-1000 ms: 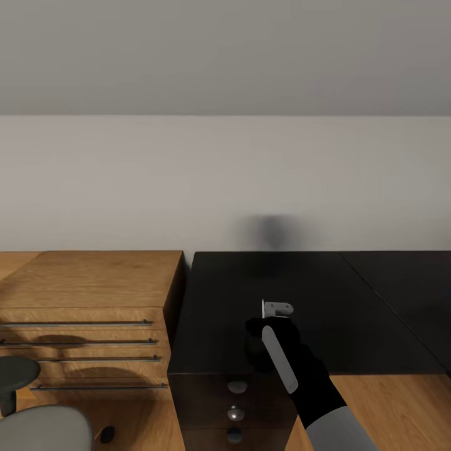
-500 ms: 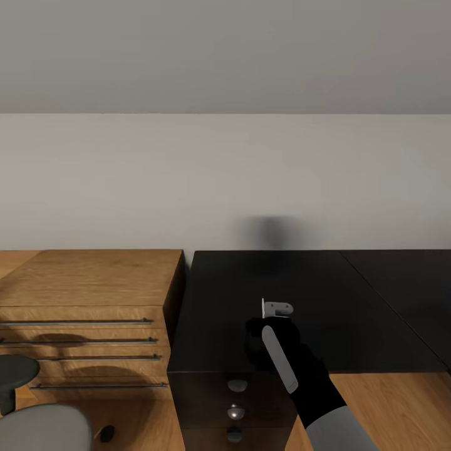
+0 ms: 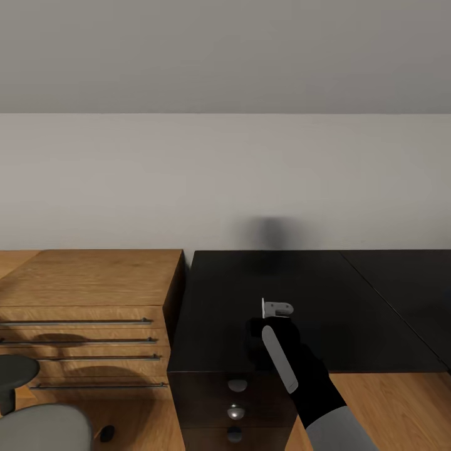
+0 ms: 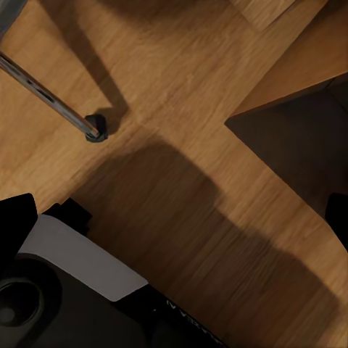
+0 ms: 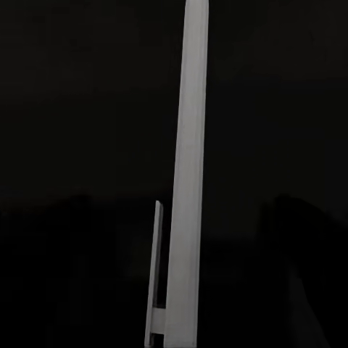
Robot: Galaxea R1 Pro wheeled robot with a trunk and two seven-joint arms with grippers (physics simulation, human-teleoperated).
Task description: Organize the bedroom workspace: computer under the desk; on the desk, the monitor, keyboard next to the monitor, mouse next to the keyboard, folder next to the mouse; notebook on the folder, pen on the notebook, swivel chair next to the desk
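Black desk [image 3: 225, 294], bare beneath right gripper [image 3: 276, 311]; claw state impossible to tell (pale slim strip [image 3: 279, 360] alongside, unidentified). Swivel chair [image 3: 41, 429] well left, on floor. Risk: knocking desk edge if lowered blind.

— How many desks and dressers?
— One large black desk [image 3: 326, 300] with three round silver knobs [image 3: 236, 412]; one light wooden dresser [image 3: 88, 282] with four long metal handles [image 3: 81, 341].
— Chairs?
— One grey chair [image 3: 37, 426].
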